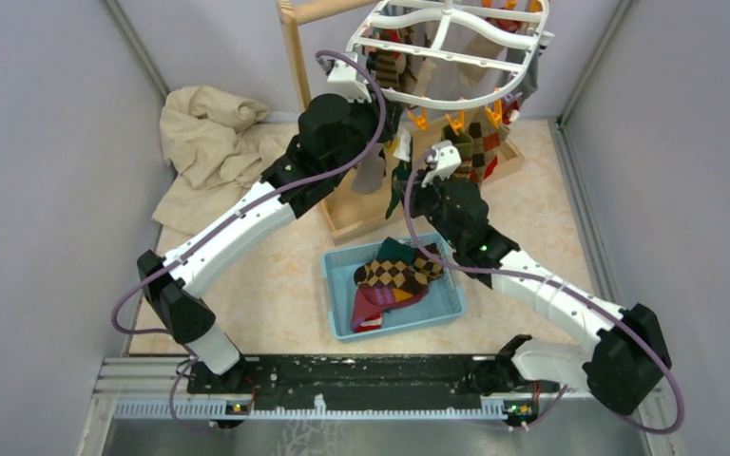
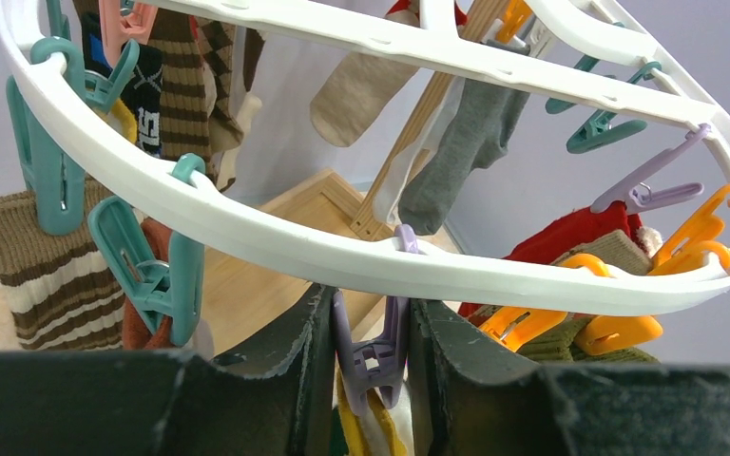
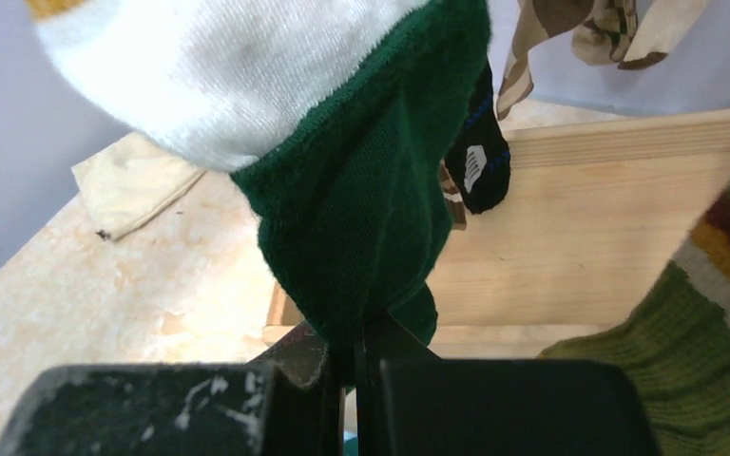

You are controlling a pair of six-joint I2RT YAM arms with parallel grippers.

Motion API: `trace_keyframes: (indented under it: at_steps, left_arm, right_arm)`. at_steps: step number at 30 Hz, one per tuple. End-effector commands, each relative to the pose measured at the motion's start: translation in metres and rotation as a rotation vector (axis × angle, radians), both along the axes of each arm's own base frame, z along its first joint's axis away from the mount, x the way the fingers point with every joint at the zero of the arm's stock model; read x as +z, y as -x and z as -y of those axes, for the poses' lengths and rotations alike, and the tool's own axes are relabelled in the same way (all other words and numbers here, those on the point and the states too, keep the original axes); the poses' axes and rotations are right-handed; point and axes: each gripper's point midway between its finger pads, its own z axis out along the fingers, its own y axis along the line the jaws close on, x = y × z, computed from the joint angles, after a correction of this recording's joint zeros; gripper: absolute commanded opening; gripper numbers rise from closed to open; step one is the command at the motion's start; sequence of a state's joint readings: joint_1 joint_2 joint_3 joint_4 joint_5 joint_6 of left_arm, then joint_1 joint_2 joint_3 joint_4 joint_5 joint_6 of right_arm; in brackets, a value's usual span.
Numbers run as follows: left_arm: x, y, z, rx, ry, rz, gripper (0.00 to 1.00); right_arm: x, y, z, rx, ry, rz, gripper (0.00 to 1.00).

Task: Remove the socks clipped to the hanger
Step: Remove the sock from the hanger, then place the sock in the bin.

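Socks [image 1: 475, 147] hang clipped under the white hanger [image 1: 456, 103] at the upper centre of the top view, by the wooden stand [image 1: 297, 66]. The left hand [image 2: 371, 323] is clamped on a lilac clip [image 2: 369, 366] below the hanger's near rim. The right hand [image 3: 352, 347] grips the green end of a green-and-white sock [image 3: 361, 190]. More socks lie in a blue tray [image 1: 333, 294] on the surface [image 1: 276, 285].

Plain pale grey walls [image 1: 48, 114] close in a speckled cream tabletop [image 1: 285, 285] on three sides. A light wooden stand [image 1: 295, 57] rises at the back, a crumpled beige cloth [image 1: 204, 133] beside it.
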State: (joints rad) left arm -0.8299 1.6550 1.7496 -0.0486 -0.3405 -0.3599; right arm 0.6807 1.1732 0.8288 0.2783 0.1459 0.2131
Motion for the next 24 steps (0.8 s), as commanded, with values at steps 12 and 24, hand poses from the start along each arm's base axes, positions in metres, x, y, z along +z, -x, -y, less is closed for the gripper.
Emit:
trace_keyframes:
  at_steps: [12,24]
  left_arm:
    - [0.018,0.004,0.001,-0.015,0.0,0.041,0.26]
    - [0.011,0.013,0.03,-0.166,-0.05,0.051,0.27]
  right_arm:
    - [-0.01,0.091,-0.013,0.285,0.0,-0.09,0.0]
    - [-0.052,0.13,-0.022,0.422,0.031,-0.206,0.0]
